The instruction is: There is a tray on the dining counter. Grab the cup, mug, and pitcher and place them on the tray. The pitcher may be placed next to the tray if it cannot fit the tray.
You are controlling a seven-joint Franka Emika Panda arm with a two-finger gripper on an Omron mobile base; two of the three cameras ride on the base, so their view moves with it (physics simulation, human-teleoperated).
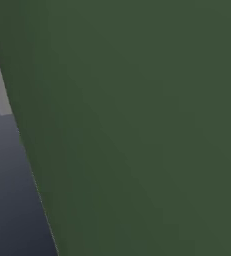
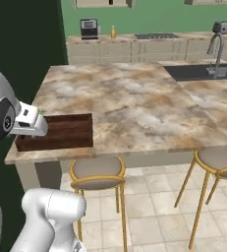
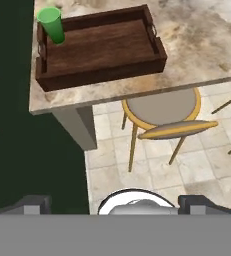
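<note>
Tapered green cup point(image 3: 51, 24) in wooden tray point(image 3: 102, 47)

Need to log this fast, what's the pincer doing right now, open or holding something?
Pincer: open, its two tips spread wide apart at the bottom of the hand view, holding nothing.

At the upper left of your hand view, the tray point(image 3: 102, 50) shows dark brown wood with visible grain and a matt finish, while the cup point(image 3: 52, 24) in its corner looks like smooth, bright green plastic. The dining counter point(image 2: 134, 103) reads as polished beige-brown marbled stone, and the faucet point(image 2: 216, 51) at the upper right of your right base view looks like glossy grey metal. Below, the stools point(image 2: 97, 175) have golden metallic frames with matt grey-brown seat pads, over a floor point(image 3: 147, 165) of pale, faintly mottled tiles.
</note>
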